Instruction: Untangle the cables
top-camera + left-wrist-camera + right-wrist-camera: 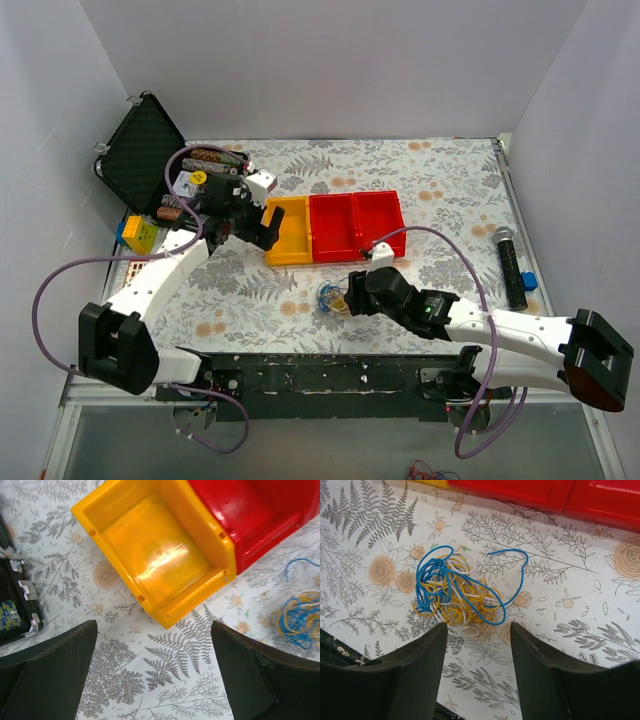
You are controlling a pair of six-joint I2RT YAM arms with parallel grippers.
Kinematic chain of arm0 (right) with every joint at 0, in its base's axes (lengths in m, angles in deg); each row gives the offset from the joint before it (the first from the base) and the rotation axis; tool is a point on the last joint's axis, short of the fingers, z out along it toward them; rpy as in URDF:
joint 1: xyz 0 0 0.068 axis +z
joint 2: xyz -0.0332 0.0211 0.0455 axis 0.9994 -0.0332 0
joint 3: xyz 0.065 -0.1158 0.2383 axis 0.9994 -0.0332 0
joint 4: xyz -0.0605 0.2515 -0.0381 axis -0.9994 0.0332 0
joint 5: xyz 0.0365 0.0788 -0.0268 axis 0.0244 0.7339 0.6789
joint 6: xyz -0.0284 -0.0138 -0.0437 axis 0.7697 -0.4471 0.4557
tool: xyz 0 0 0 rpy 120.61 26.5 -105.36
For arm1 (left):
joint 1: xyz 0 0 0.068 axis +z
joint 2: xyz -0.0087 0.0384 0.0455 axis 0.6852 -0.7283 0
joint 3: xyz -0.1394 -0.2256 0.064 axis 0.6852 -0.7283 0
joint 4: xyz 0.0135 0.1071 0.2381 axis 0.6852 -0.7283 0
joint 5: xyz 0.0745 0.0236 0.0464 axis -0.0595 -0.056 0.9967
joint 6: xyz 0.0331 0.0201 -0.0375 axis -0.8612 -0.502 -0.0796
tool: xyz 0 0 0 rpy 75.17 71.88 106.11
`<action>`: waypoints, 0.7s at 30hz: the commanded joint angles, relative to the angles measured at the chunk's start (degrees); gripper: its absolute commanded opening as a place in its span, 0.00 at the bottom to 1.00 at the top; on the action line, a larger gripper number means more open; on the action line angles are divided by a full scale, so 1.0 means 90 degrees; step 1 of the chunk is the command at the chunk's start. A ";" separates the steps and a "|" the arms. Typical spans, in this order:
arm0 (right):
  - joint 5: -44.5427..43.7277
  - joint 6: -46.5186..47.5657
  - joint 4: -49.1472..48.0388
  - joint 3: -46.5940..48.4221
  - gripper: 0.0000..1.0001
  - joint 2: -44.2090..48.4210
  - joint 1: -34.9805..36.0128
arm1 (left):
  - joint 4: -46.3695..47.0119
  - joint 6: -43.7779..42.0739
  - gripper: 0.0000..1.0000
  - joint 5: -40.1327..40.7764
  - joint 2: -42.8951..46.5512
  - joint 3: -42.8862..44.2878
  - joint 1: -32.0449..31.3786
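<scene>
The cables [331,297] lie in one small knot of blue, yellow and white wires on the flowered tablecloth, just in front of the bins. In the right wrist view the cables [457,592] rest right ahead of my right gripper [478,627], which is open and holds nothing. One blue end loops off to the right. My right gripper [352,297] sits beside the knot. My left gripper [257,226] hovers wide open over the cloth by the yellow bin [288,232]. Its view shows the left gripper [154,627] empty, the yellow bin [150,555] empty, and the cables [299,619] far right.
Two red bins [356,222] join the yellow one in a row. An open black case [142,150] with small items stands at the back left, and a yellow-blue block [139,233] lies near it. A black cylinder [512,266] lies at the right.
</scene>
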 commanded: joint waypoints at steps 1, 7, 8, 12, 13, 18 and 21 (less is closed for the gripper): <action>0.0123 -0.0082 -0.0372 -0.0090 0.61 0.0104 -0.0045 | -0.1110 -0.0209 0.98 -0.0963 0.0502 0.0432 -0.0074; 0.0095 -0.0140 -0.0636 -0.0334 0.57 0.0338 -0.0055 | -0.1094 0.0229 0.97 -0.1435 0.0669 -0.0240 -0.1682; 0.0075 -0.0189 -0.0646 -0.0412 0.56 0.0425 -0.0045 | -0.0948 0.0327 0.92 -0.1483 0.0620 -0.0425 -0.1898; 0.0046 -0.0258 -0.0607 -0.0656 0.52 0.0923 -0.0055 | -0.0332 0.0542 0.69 -0.1728 0.0074 -0.0720 -0.2125; 0.0055 -0.0258 -0.0587 -0.0724 0.52 0.1079 -0.0055 | -0.0254 0.0552 0.63 -0.1738 -0.0072 -0.0701 -0.2125; 0.0026 -0.0277 -0.0489 -0.0930 0.49 0.1587 -0.0055 | 0.0118 0.0338 0.59 -0.1640 -0.0561 -0.0603 -0.2134; 0.0026 -0.0326 -0.0489 -0.0979 0.45 0.1705 -0.0055 | 0.0333 0.0308 0.58 -0.1640 -0.0766 -0.0603 -0.2125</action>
